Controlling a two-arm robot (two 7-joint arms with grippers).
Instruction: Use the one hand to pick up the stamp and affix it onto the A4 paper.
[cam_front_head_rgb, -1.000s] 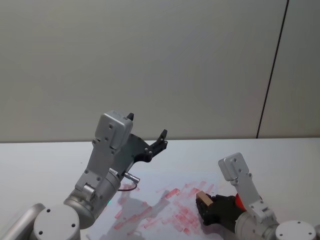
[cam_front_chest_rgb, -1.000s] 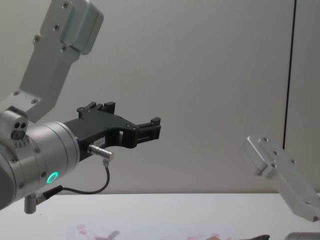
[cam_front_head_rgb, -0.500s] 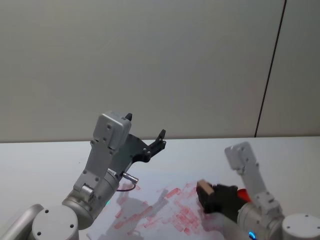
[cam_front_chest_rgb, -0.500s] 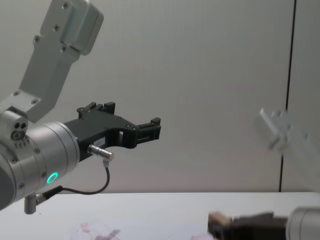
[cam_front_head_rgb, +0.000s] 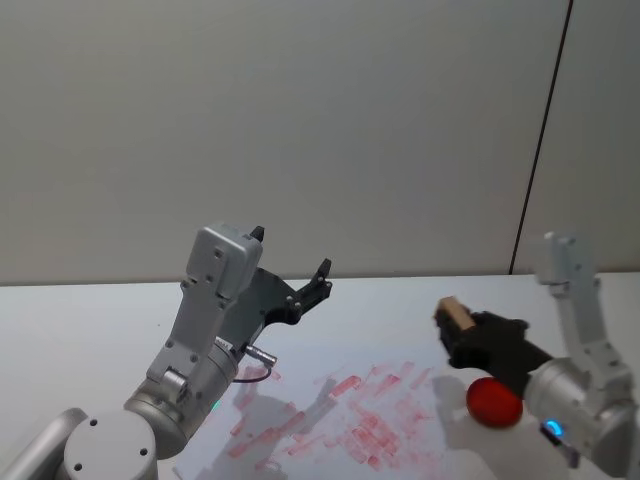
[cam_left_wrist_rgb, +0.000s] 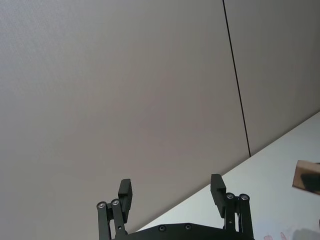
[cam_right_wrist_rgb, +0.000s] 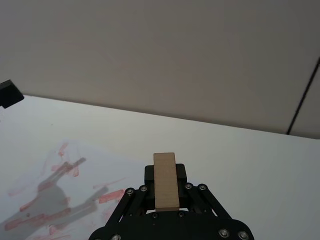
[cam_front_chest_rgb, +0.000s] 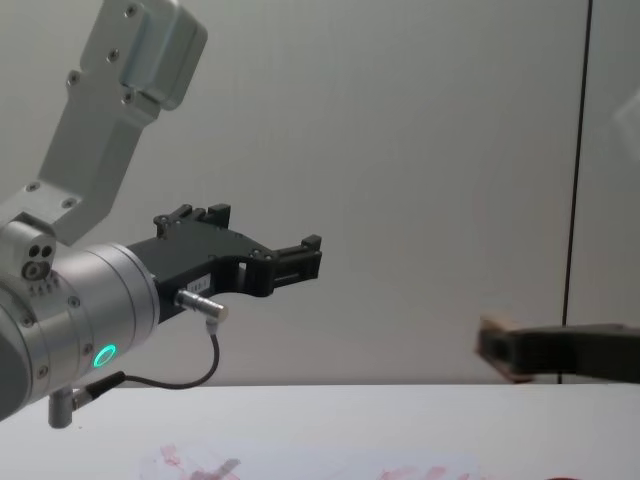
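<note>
The right claw (cam_front_head_rgb: 462, 330) pinches the wooden stamp (cam_right_wrist_rgb: 165, 181) above the table beside the A4 paper (cam_front_head_rgb: 340, 425). A tilted descent could smear ink. The left claw (cam_left_wrist_rgb: 171, 195) hangs spread, idle.

Red round object (cam_front_head_rgb: 494, 399) (perhaps an ink pad), white tabletop (cam_front_head_rgb: 90, 330), grey wall (cam_front_head_rgb: 300, 120)

It looks like a robot test room — a plain white table top (cam_front_head_rgb: 90, 320) stands before a bare grey wall (cam_front_head_rgb: 300, 120). Two silver metal robot arms (cam_front_head_rgb: 200, 340) reach over it.
</note>
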